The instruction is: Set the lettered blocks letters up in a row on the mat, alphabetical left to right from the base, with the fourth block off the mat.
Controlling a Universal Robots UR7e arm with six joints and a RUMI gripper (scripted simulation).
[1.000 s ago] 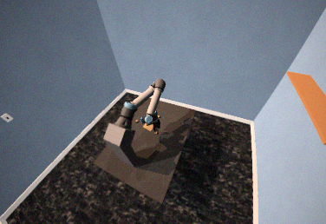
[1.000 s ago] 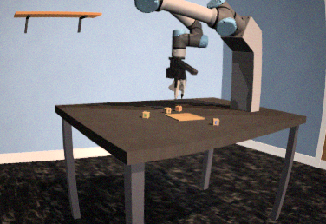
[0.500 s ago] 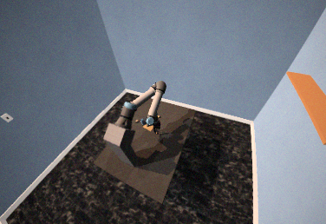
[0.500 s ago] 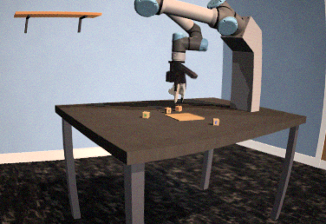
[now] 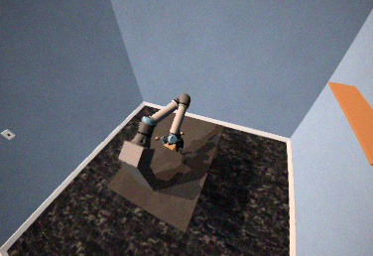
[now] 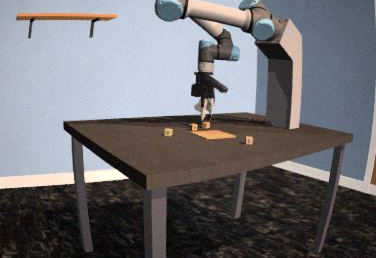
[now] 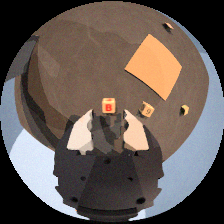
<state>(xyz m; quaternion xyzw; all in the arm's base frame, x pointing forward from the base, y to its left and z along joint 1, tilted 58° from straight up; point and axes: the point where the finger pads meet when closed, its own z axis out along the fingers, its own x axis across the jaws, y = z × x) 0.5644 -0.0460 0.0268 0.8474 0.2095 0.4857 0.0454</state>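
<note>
The gripper (image 6: pixel 205 120) (image 7: pixel 108 111) points down, low over the table, with its jaws part open and nothing between them. A block (image 6: pixel 206 125) (image 7: pixel 108 106) with a red B lies just ahead of the fingertips in the wrist view. A second block (image 6: pixel 194 127) (image 7: pixel 146 110) sits turned beside it, with a dark mark like a 9 or 6. A block with a green mark (image 6: pixel 168 132) (image 7: pixel 185 109) lies farther out. A block with a blue mark (image 6: pixel 249 140) (image 7: pixel 168 26) lies across the mat. The orange mat (image 6: pixel 214 135) (image 7: pixel 155 65) holds no block.
The brown table (image 6: pixel 150 161) carries the mat and all four blocks. The arm's pedestal (image 6: pixel 285 86) stands at the table's right side in the exterior view. An orange shelf (image 5: pixel 354 115) (image 6: pixel 67 16) is on the wall, away from the table.
</note>
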